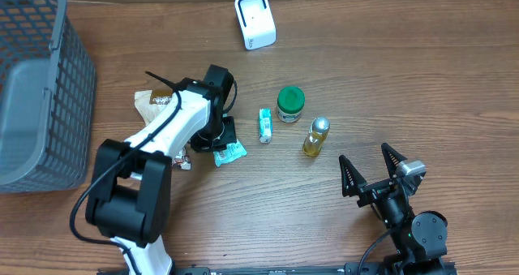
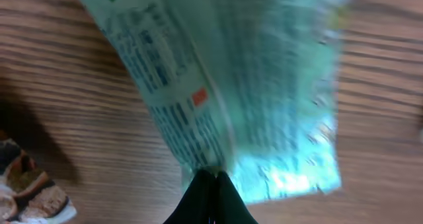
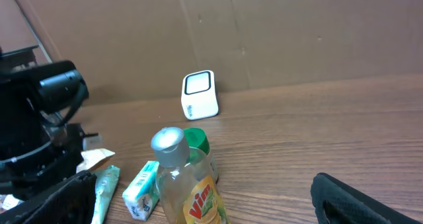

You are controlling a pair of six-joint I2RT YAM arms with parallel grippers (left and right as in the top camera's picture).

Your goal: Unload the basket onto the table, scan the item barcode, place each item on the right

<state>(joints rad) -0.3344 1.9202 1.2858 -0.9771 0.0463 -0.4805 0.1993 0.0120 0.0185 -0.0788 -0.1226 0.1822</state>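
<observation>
A teal foil packet (image 2: 264, 85) with printed text fills the left wrist view, and my left gripper (image 2: 213, 174) is shut on its near edge. From above, the packet (image 1: 230, 152) sits low over the table just in front of the left gripper (image 1: 222, 142). No barcode can be made out in the blur. The white scanner (image 1: 255, 20) stands at the far edge and also shows in the right wrist view as the scanner (image 3: 199, 95). My right gripper (image 1: 375, 176) rests open near the front right, its right finger (image 3: 357, 197) dark at the frame's bottom, with nothing between the jaws.
A grey mesh basket (image 1: 32, 88) takes up the left side. A green-lidded jar (image 1: 290, 104), a yellow Vim bottle (image 1: 315, 137) and a small teal box (image 1: 264, 125) stand mid-table. A brown snack packet (image 1: 154, 100) and another wrapper (image 1: 180, 158) lie beside the left arm.
</observation>
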